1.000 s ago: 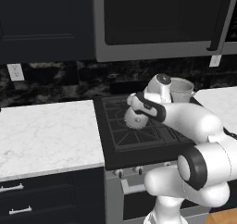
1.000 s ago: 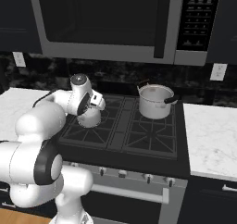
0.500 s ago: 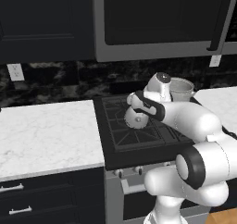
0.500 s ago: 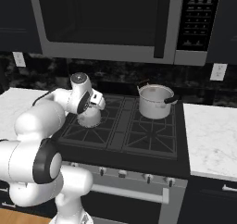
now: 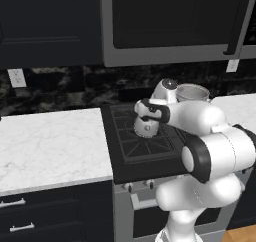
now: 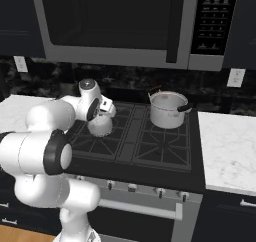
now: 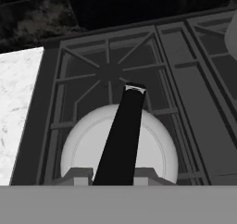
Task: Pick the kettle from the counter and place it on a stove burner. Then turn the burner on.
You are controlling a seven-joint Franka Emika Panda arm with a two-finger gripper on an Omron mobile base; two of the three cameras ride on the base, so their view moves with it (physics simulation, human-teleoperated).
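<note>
While the hand (image 5: 148, 117) grips the kettle (image 5: 146, 127) by its handle over the cooktop's front left burner (image 6: 102, 141), next comes lowering and letting go.

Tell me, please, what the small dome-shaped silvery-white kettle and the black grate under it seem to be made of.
The small dome-shaped silvery-white kettle looks like brushed or satin metal, perhaps steel: a pale, smooth dome with soft shading. Its black handle looks like matte plastic, though the render leaves this open. The black grate looks like cast iron: thick dark bars with a dull finish.
</note>
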